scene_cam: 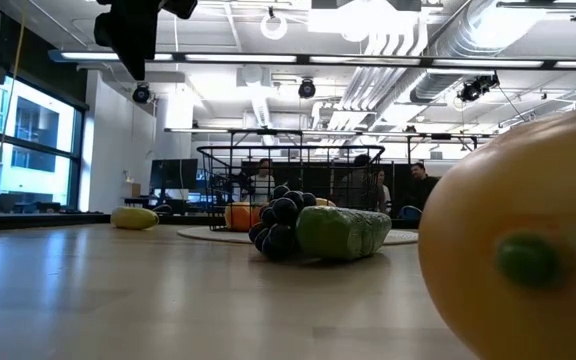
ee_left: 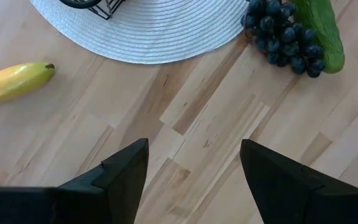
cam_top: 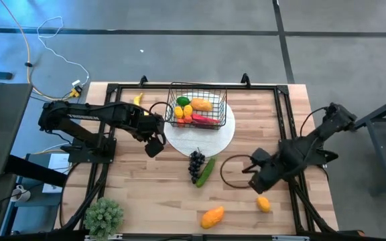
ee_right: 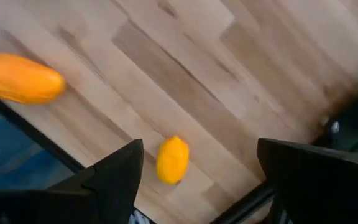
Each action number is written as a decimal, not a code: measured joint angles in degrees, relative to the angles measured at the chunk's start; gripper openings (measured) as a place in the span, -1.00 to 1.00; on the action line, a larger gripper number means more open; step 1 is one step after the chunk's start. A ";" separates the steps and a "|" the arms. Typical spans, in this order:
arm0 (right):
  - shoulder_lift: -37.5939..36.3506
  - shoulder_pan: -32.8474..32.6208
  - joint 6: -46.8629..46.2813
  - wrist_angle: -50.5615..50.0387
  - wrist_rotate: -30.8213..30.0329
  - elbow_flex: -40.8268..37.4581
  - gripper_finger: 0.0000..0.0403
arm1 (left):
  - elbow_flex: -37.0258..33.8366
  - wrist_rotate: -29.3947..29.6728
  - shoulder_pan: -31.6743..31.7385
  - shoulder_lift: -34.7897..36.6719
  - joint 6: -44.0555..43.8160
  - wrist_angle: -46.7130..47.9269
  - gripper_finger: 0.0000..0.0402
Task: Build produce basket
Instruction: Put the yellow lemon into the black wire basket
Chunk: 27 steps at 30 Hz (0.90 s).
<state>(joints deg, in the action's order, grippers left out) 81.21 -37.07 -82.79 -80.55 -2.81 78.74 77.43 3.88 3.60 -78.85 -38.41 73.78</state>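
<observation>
The basket (cam_top: 197, 106) is sitting on the white plate (cam_top: 220, 136) at upper centre of the high view, holding a lime (cam_top: 182, 101), lemons (cam_top: 185, 110), a mango (cam_top: 202, 104) and a red chilli (cam_top: 205, 120). Just below the plate, the grapes (cam_top: 196, 165) and cucumber (cam_top: 206, 171) are lying side by side on the table (cam_top: 146, 194).

The left tool (cam_top: 154, 144) is hovering left of the plate. Only its wrist view is showing the fingers (ee_left: 123, 177) spread wide with nothing between them, over bare wood, and the banana (ee_left: 14, 81) at left.

The right tool (cam_top: 259, 181) is hanging at lower right, above a lemon (cam_top: 263, 203). Its wrist view is showing open fingers (ee_right: 114, 177), that lemon and a second mango (ee_right: 20, 78).

The low view alone is showing people beyond the table, with a large yellow fruit (scene_cam: 528, 240) filling its right side.
</observation>
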 joint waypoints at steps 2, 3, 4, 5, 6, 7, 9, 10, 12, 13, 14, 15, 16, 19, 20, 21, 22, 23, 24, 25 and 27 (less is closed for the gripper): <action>0.02 -2.08 -2.93 1.67 0.96 -2.73 0.47 | 0.00 0.00 0.00 0.00 0.00 0.00 0.21; 0.02 -3.05 -4.25 3.08 1.37 -3.94 0.47 | 0.00 0.00 0.00 0.00 0.00 0.00 0.21; 0.02 -3.84 -5.31 4.66 1.76 -5.12 0.47 | 0.00 0.00 0.00 0.00 0.00 0.00 0.21; 0.04 -4.53 -5.99 6.31 2.26 -6.18 0.47 | 0.00 0.00 0.00 0.00 0.00 -0.02 0.21; 0.04 -5.16 -6.51 8.01 2.47 -7.12 0.47 | 0.00 0.00 0.00 0.00 0.00 -0.02 0.21; 0.04 -5.72 -7.32 9.66 2.72 -8.05 0.47 | 0.00 0.00 0.00 0.00 0.00 -0.02 0.21; 0.05 -6.61 -9.10 12.83 3.38 -10.25 0.47 | 0.00 0.00 0.00 0.00 0.00 -0.04 0.21; 0.07 -7.08 -10.45 14.29 3.61 -11.23 0.47 | 0.00 -0.02 0.00 0.00 0.00 -0.04 0.21; 0.04 -8.09 -13.37 16.96 3.88 -13.10 0.47 | 0.00 -0.02 0.00 0.00 0.00 -0.04 0.21; 0.04 -8.51 -14.85 18.41 3.99 -14.17 0.47 | 0.00 -0.02 0.00 0.00 0.01 -0.06 0.21; 0.04 -9.02 -16.33 19.59 4.26 -15.19 0.47 | 0.00 -0.02 0.00 0.00 0.01 -0.07 0.21; 0.04 -9.54 -17.75 20.54 4.36 -16.17 0.47 | 0.00 -0.02 0.00 0.00 0.02 -0.07 0.21; 0.04 -9.99 -19.02 21.75 4.75 -17.29 0.47 | 0.00 -0.02 0.00 0.00 0.01 -0.07 0.21; 0.04 -11.32 -22.33 26.81 5.59 -20.86 0.47 | 0.00 -0.02 0.00 0.00 0.00 -0.09 0.21; 0.04 -11.72 -23.23 28.93 5.96 -22.11 0.47 | 0.00 -0.02 0.00 0.00 0.00 -0.09 0.21; 0.04 -12.02 -23.98 31.11 6.19 -23.33 0.47 | 0.00 -0.02 0.00 0.00 0.00 -0.09 0.21; 0.04 -12.32 -24.74 33.01 6.38 -24.47 0.47 | 0.00 -0.02 0.00 0.00 0.00 -0.09 0.21; 0.04 -12.61 -25.41 34.81 6.44 -25.59 0.47 | 0.00 -0.02 0.00 0.00 0.00 -0.09 0.21; 0.04 -12.84 -26.12 36.58 6.45 -26.69 0.47 | 0.00 -0.02 0.00 0.00 0.00 -0.09 0.21; 0.04 -13.06 -26.91 38.39 6.46 -27.77 0.47 | 0.00 -0.02 0.00 0.00 0.00 -0.11 0.21; 0.04 -13.56 -28.25 41.09 6.52 -29.62 0.47 | 0.00 -0.02 0.00 0.00 0.00 -0.11 0.21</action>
<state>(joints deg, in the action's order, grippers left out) 81.25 -50.63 -111.04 -39.46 3.71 49.13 77.43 3.86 3.60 -78.85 -38.41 73.67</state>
